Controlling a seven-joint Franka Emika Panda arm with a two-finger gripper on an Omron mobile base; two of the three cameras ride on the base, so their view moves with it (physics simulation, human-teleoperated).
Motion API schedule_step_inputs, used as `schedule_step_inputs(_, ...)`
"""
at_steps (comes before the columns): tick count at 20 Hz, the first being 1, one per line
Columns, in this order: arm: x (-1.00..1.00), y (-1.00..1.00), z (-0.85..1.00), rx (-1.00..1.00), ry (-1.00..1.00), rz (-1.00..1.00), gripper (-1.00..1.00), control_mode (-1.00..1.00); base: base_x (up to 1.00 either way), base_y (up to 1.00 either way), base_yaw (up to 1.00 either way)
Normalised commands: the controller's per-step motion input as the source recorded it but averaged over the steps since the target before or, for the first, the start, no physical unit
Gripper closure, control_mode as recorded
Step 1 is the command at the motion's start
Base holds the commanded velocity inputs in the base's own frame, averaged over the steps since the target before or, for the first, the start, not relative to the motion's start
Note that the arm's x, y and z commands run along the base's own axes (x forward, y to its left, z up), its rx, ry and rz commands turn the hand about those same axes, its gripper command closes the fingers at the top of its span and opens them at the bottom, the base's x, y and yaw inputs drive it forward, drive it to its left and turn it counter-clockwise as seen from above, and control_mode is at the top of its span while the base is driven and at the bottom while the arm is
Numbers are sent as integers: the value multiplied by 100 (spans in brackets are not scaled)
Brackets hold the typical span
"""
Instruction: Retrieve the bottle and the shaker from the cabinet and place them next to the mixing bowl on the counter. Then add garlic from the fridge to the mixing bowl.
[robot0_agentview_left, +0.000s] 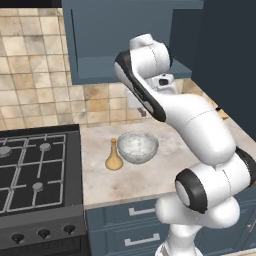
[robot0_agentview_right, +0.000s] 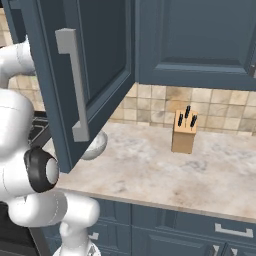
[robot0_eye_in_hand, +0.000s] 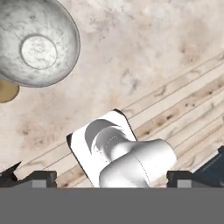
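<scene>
The bottle (robot0_agentview_left: 114, 157) stands upright on the counter (robot0_agentview_left: 150, 172), just beside the mixing bowl (robot0_agentview_left: 137, 147), on the side of the bowl that is toward the black gas hob (robot0_agentview_left: 35, 172). From the left base view the two seem to touch or almost touch; it is not possible to tell which. In the hand view the camera looks down on the counter (robot0_eye_in_hand: 144, 57): the mixing bowl (robot0_eye_in_hand: 37, 46) is at the upper left, and a tan part of the bottle (robot0_eye_in_hand: 8, 91) shows at its lower edge. The gripper (robot0_eye_in_hand: 111, 177) is held above the counter with its two dark fingertips (robot0_eye_in_hand: 40, 177) set far apart, so the jaws are wide open and nothing is between them. The cabinet (robot0_agentview_left: 125, 35) hangs on the wall above the counter, and in the right base view its door (robot0_agentview_right: 80, 75) stands open, with a long grey handle (robot0_agentview_right: 75, 85). A wooden knife block (robot0_agentview_right: 184, 132) stands further along the counter, against the tiled wall (robot0_agentview_right: 215, 107), well apart from the bowl.
</scene>
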Motion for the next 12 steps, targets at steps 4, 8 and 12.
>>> schedule_step_inputs(4,39,-50,-1,1,-20,35,-100,-100,0,0,0)
schedule_step_inputs(8,9,-71,-1,4,-43,36,-100,-100,0,0,0)
schedule_step_inputs(12,-19,-28,15,3,-77,35,-100,-100,0,0,0)
